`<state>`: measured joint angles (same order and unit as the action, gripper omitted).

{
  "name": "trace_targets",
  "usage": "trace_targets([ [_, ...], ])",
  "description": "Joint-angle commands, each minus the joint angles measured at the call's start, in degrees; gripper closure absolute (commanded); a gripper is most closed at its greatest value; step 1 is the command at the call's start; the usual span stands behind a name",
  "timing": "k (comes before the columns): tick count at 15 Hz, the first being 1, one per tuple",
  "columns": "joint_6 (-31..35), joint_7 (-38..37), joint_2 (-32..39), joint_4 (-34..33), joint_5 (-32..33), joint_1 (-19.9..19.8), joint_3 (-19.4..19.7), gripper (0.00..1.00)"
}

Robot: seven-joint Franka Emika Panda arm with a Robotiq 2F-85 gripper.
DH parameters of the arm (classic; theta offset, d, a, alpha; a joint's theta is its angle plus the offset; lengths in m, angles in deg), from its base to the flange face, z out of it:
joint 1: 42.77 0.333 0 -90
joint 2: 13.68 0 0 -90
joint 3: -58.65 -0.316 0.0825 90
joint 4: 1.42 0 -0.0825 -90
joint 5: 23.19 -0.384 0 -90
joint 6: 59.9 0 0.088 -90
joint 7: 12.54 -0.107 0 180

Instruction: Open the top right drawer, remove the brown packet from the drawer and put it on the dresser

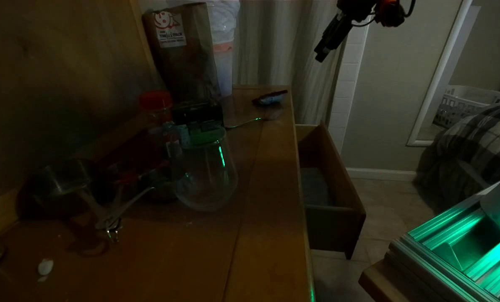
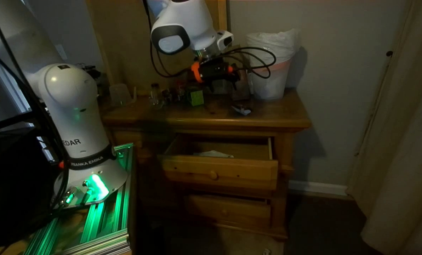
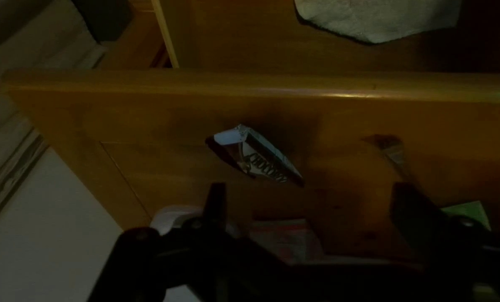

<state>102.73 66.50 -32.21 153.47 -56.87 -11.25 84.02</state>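
The top right drawer [image 2: 220, 173] stands pulled out from the dresser [image 2: 204, 120], with a pale cloth [image 2: 214, 153] inside it. The brown packet [image 3: 262, 159], crumpled and printed with letters, rests on the glossy dresser top near its front edge. In both exterior views the packet [image 1: 270, 100] shows toward the far end of that top. My gripper [image 3: 311, 188] is open, its fingers wide apart with nothing between them. In an exterior view the gripper [image 1: 320, 56] hangs well above the dresser, apart from the packet.
A fork [image 1: 246, 122] lies near the packet. Behind stand a tall brown bag [image 1: 183, 63] and a white lined bin [image 2: 270, 78]. A clear glass [image 1: 208, 180], a red-lidded jar [image 1: 155, 100] and measuring cups [image 1: 65, 176] line the back. Below, another drawer [image 2: 228, 210] is slightly out.
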Motion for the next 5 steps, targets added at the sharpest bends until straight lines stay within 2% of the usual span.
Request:
trace_targets([
  [1,0.0,-0.4,-0.8,0.3,0.1,-0.6,-0.3,0.0],
  [5,0.0,-0.8,-1.9,1.0,0.2,-1.0,-0.7,0.0],
])
